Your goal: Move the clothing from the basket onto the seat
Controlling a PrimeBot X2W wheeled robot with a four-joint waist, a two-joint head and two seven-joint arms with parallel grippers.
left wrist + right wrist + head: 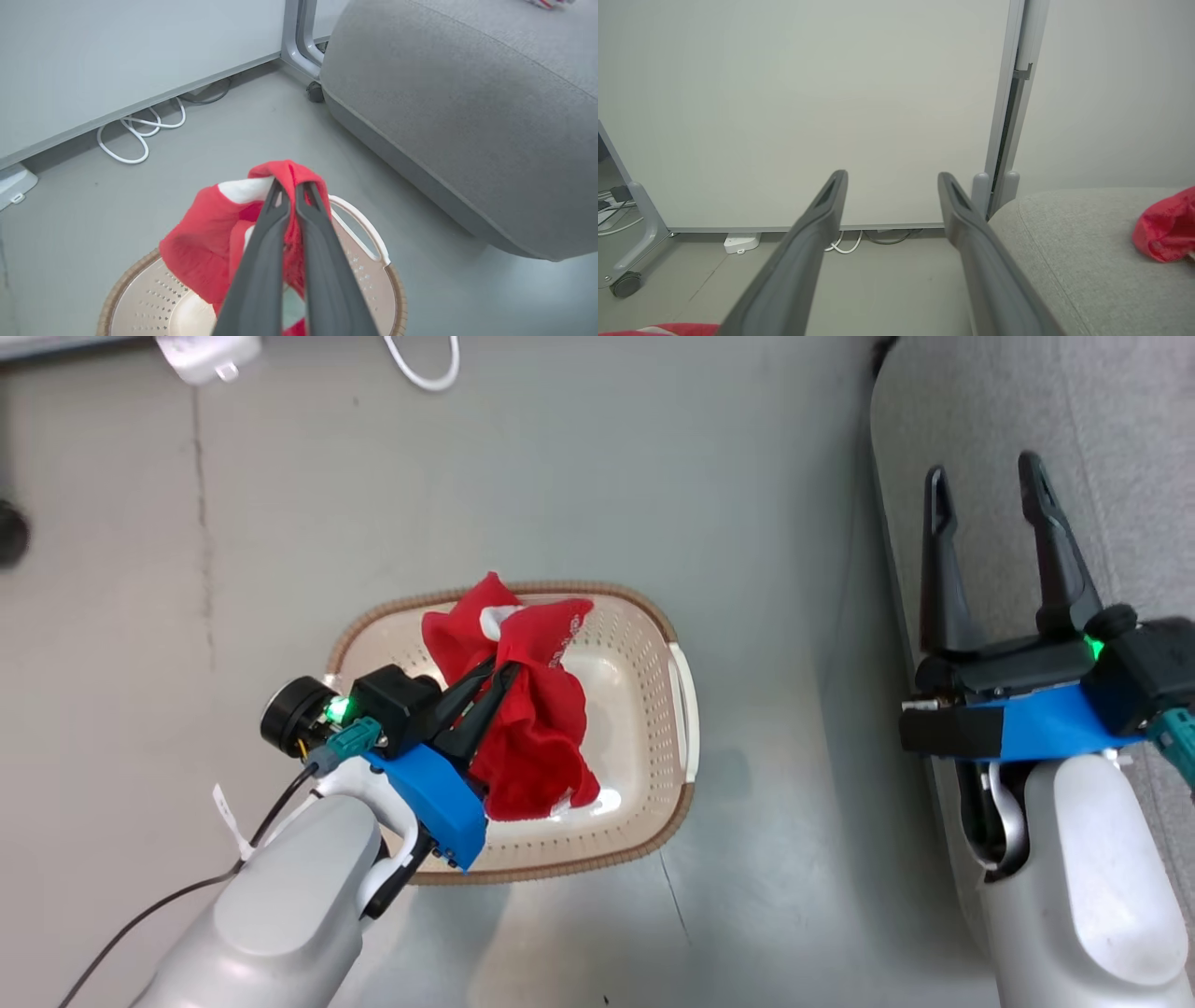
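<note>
Now | your left gripper (504, 665) clamps a red garment (537, 737) over the basket (653, 709), frame centre | your right gripper (985, 485), jaws apart, sits at right over the seat (1130, 439) | another red garment (1164, 228) lies on that seat.

Soft, even light is filling every view, laying faint shadows on the floor (747, 859) beside the basket (644, 728). Glare is glinting off its base, and the wrist views' edges are bending.
</note>
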